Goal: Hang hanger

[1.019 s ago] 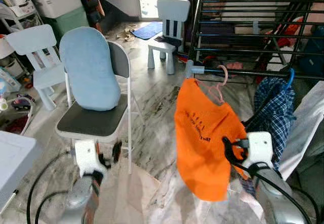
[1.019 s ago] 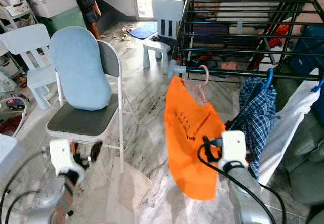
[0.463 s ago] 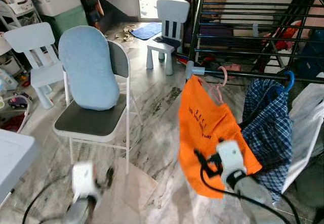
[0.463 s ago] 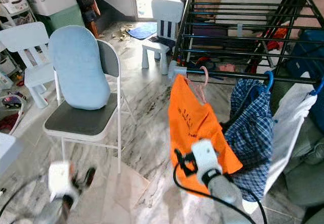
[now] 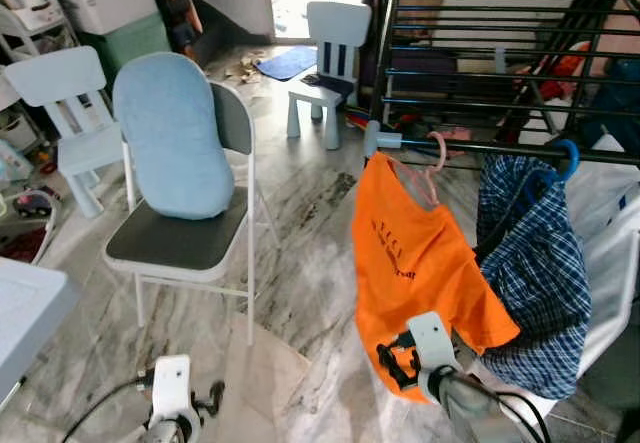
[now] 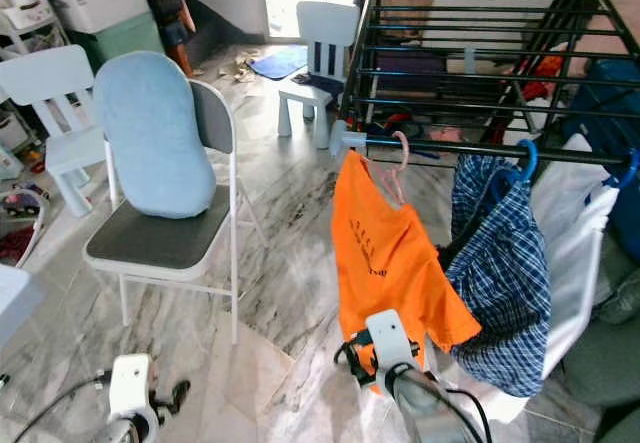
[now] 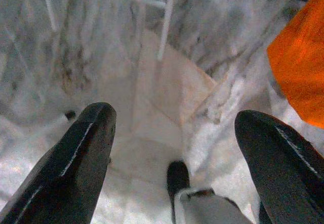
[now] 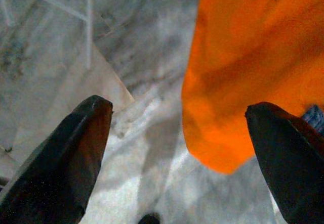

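A pink hanger (image 5: 433, 166) carrying an orange shirt (image 5: 415, 263) hangs on the front rail (image 5: 470, 146) of the black drying rack (image 5: 500, 33). Beside it on the same rail, a blue hanger (image 5: 569, 155) holds a plaid garment (image 5: 535, 263). My right gripper (image 5: 396, 364) is low, in front of the shirt's lower part, apart from it. In the right wrist view the right gripper (image 8: 177, 158) is open and empty, with the orange cloth ahead of it. My left gripper (image 5: 208, 400) hangs low over the marble floor; in the left wrist view it (image 7: 185, 153) is open and empty.
A folding chair (image 5: 190, 243) with a light blue cushion (image 5: 172, 135) stands to the left. Two small white chairs (image 5: 60, 93) (image 5: 335, 53) stand further back. A white garment (image 5: 610, 223) hangs at the far right. Clutter lies along the left wall, and a white edge (image 5: 25, 313) is near left.
Both arms have dropped lower. My right gripper has come down in front of the orange shirt to its lower part. The shirt and hanger stay on the rail.
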Tool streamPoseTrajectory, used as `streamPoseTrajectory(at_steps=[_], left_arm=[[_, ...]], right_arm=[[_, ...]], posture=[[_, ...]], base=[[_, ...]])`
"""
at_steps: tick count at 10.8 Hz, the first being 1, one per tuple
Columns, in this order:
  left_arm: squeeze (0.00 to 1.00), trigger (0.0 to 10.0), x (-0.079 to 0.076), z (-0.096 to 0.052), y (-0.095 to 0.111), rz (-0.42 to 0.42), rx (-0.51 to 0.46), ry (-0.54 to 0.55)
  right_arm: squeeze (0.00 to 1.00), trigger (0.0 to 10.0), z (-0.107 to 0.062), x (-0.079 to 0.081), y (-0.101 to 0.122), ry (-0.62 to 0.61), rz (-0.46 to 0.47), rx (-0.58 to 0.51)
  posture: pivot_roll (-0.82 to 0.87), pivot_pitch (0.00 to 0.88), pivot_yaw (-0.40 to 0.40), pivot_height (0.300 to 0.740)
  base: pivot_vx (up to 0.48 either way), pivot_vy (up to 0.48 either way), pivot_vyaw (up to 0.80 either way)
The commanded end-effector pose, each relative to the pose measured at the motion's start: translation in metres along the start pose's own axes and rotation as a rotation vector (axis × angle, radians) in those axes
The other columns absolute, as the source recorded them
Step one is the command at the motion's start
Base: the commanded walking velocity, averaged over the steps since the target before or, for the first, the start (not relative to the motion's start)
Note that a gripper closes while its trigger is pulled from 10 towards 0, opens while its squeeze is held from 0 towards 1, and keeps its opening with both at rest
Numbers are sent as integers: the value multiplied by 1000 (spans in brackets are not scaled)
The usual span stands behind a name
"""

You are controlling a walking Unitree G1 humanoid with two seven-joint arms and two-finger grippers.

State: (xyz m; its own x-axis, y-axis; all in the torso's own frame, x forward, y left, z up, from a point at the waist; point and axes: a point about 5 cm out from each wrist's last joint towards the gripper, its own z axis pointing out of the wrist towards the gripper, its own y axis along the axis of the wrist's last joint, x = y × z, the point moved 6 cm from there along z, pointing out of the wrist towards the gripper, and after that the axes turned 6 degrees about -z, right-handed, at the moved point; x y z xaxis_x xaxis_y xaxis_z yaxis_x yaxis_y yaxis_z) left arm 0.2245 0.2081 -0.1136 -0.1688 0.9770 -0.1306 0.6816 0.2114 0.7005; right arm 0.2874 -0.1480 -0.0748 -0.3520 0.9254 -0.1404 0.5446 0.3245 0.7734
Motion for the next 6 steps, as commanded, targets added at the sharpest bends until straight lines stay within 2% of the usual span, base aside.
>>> streamPoseTrajectory(at_steps=[1,2,3,5,6], left_arm=[[0,10000,7,0,-8,17,43,18],[0,10000,14,-3,-30,91,155,62],[0,10000,14,-4,-36,95,185,72],[0,10000,5,2,-25,91,167,46],[0,10000,8,5,-17,90,154,62]], right_arm=[[0,10000,1,-1,-14,-16,35,58],[0,10000,-3,7,-44,-9,74,187],[0,10000,-7,12,-60,4,63,247],[0,10000,-11,12,-71,-1,125,283],[0,10000,-12,10,-73,-26,177,291]], posture=[[-58,0,51,740],[-63,0,61,740],[-76,0,67,740],[-78,0,68,740],[-83,0,71,740]], base=[[0,0,0],[0,0,0],[0,0,0],[0,0,0],[0,0,0]])
